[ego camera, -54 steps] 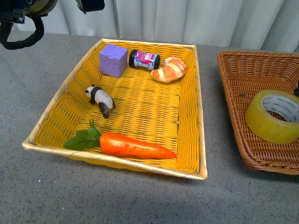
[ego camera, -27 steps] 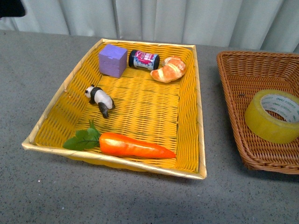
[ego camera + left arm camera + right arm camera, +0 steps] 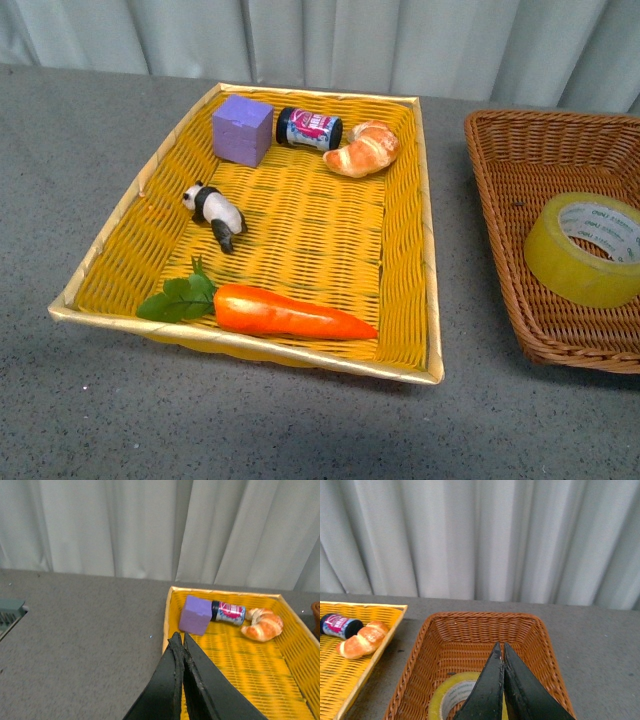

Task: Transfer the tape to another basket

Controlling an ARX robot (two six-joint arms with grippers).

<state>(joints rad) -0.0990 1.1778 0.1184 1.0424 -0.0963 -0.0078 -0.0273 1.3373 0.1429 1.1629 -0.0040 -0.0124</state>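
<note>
The tape (image 3: 585, 249) is lying inside the basket (image 3: 505, 145), right below the right tool (image 3: 500, 656) — pinched together, holding nothing. Judging the move done; keeping both tools clear — left tool (image 3: 180, 642) likewise pinched, empty.

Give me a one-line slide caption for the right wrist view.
Right gripper shut, empty, above the packing tape roll lying in the brown wicker basket; yellow basket beside it.
</note>
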